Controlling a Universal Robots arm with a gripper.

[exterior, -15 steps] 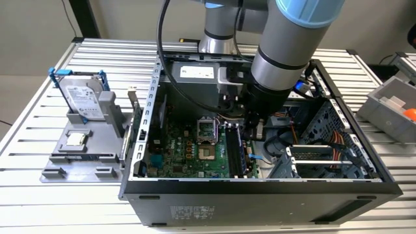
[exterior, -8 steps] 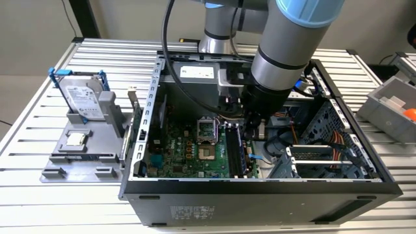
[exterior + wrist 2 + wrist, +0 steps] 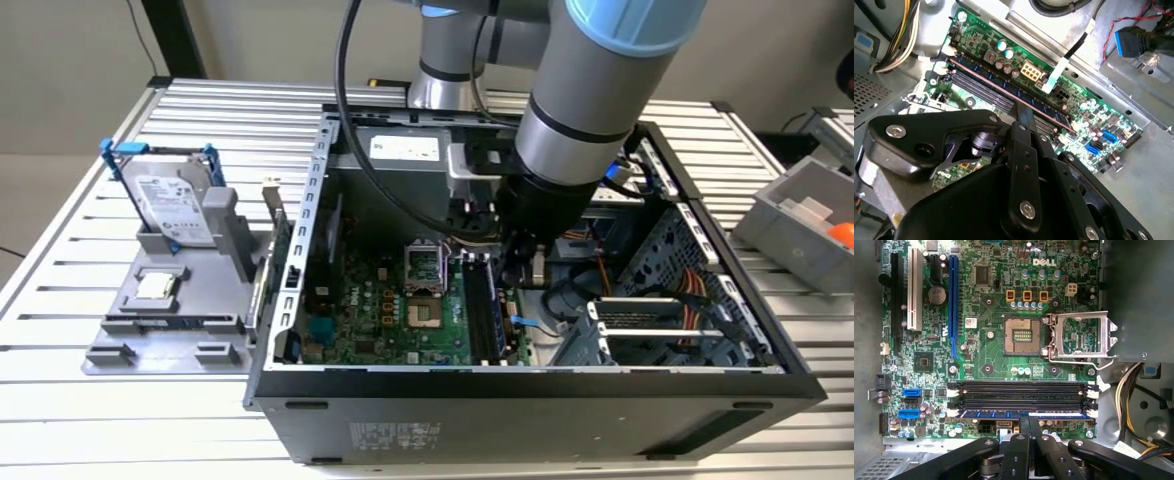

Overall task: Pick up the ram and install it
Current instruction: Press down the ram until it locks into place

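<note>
The ram [image 3: 1024,414] is sitting edge-down along the outermost memory slot [image 3: 1021,403] on the motherboard [image 3: 989,347], the fingers [image 3: 1019,450] pinching its middle, keeping it aligned for seating.

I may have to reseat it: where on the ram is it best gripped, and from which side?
Pinch the ram at mid-length across its two flat faces, coming straight down onto the motherboard. It stands on edge in the slot nearest the board's edge, so only its long top edge is free. The gripper is shut on it there.
</note>
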